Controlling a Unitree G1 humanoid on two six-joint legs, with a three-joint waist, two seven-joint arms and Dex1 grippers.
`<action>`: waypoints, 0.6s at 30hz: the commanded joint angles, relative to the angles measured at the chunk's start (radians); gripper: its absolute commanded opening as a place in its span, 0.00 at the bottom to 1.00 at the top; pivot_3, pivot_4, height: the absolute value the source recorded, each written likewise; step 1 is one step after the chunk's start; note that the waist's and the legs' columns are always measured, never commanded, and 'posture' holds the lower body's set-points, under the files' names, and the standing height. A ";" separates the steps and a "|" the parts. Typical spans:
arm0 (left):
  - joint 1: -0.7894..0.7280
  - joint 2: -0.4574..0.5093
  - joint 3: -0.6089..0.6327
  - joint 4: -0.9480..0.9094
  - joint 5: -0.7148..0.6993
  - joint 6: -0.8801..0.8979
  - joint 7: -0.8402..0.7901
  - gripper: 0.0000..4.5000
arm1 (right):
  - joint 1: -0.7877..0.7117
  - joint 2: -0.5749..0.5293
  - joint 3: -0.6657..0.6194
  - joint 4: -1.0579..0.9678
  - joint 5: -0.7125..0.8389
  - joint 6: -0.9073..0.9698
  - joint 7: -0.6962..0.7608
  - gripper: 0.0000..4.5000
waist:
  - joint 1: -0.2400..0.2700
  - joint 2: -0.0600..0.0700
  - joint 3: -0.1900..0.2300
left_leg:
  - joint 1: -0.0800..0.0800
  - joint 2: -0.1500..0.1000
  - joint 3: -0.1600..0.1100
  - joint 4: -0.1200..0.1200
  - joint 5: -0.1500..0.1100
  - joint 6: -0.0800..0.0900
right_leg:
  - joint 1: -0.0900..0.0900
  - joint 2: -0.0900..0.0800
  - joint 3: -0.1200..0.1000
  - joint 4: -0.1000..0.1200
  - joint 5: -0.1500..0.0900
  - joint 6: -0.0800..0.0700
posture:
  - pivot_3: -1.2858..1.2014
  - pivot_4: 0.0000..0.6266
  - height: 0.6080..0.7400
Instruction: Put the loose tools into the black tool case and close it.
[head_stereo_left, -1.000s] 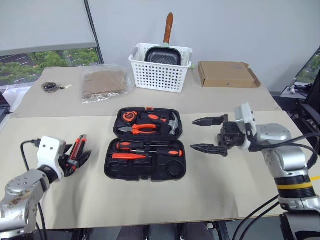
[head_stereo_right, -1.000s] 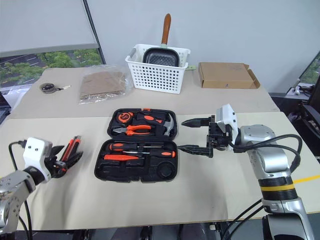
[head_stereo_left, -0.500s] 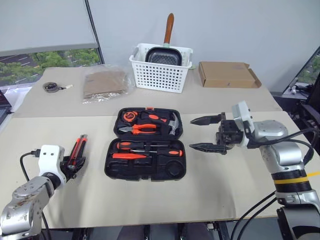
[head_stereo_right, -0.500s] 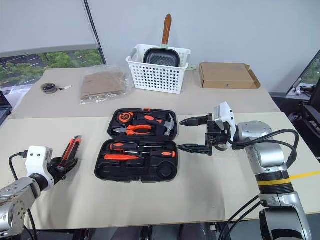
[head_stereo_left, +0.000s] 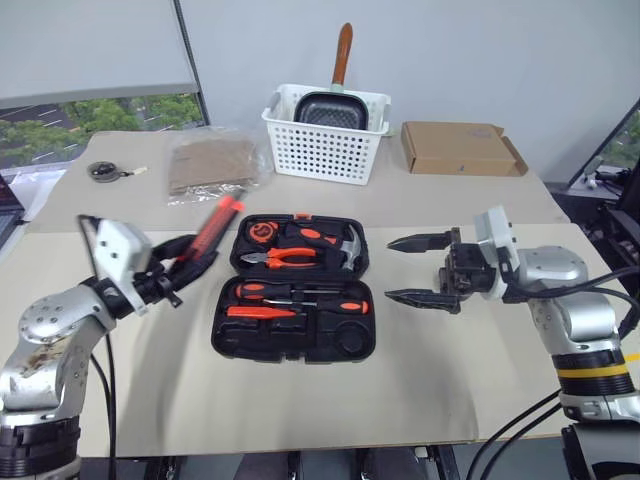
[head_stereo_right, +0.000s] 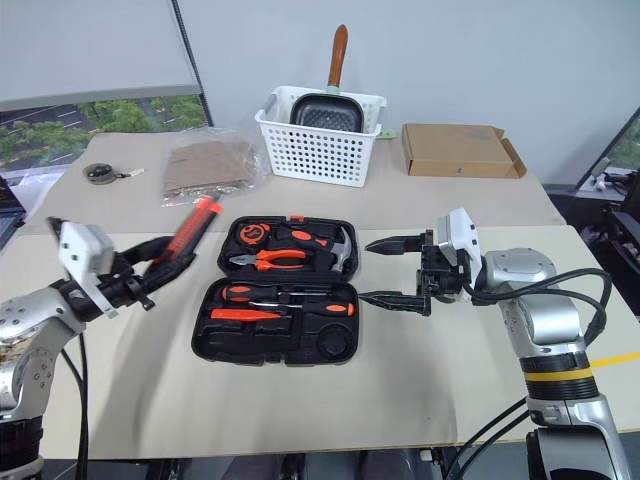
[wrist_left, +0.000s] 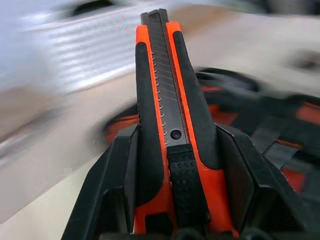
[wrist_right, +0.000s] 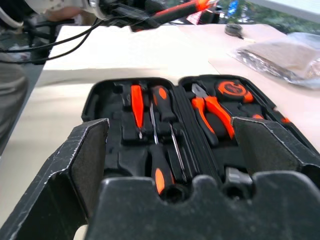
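1. The left gripper (head_stereo_left: 185, 262) is clamping the utility knife (head_stereo_left: 208, 230) between its two black fingers (wrist_left: 112, 180), and the left wrist view is showing the knife's orange-and-black body pinched tight on both sides.
2. The knife is hanging in the air, tilted up and away from the gripper, its orange tip pointing toward the far left corner of the black tool case (head_stereo_left: 295, 288).
3. The right gripper (head_stereo_left: 420, 270) is hovering with its fingers spread wide apart and nothing between them, just beside the right edge of the case and pointing in toward it.
4. The case is lying open on the beige table (head_stereo_left: 450, 370), between the two grippers, both halves flat.
5. In the near half two long screwdrivers (head_stereo_left: 300, 293) are sitting in their slots, along with a small orange screwdriver (head_stereo_left: 247, 311) just in front of them.
6. In the far half the pliers (head_stereo_left: 290, 258), the hammer (head_stereo_left: 345, 247) and the tape measure (head_stereo_left: 262, 231) are resting in place.
7. Farther back a white basket (head_stereo_left: 322, 140) is holding a dark pan (head_stereo_left: 327, 108) with a wooden handle, and a cardboard box (head_stereo_left: 462, 148) is sitting to its right.
8. To the basket's left a plastic bag (head_stereo_left: 210, 165) is lying flat, with a small roll of tape (head_stereo_left: 102, 171) well off toward the left edge.
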 joint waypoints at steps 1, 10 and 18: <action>-0.053 0.088 -0.123 0.019 0.060 -0.098 -0.180 0.39 | 0.014 -0.023 -0.051 -0.062 0.024 0.010 -0.021 1.00 | -0.005 0.000 0.000 | 0.000 0.000 0.000 0.000 0.000 0.000 | 0.000 0.000 -0.001 0.000 0.000 0.000 | 0.52 0.24 0.70; -0.146 0.169 -0.327 0.117 0.198 -0.226 -0.363 0.39 | 0.096 -0.051 -0.100 -0.146 0.037 0.034 -0.064 1.00 | -0.010 0.000 0.000 | 0.000 0.001 0.002 0.000 -0.001 0.001 | -0.002 0.000 0.001 0.000 -0.005 0.007 | 0.52 0.24 0.70; -0.179 0.182 -0.385 0.190 0.248 -0.269 -0.426 0.39 | 0.112 -0.054 -0.108 -0.171 0.040 0.044 -0.079 1.00 | -0.012 0.000 0.000 | 0.000 0.002 0.003 0.000 -0.001 0.001 | -0.003 0.000 0.001 0.000 -0.005 0.008 | 0.52 0.24 0.70</action>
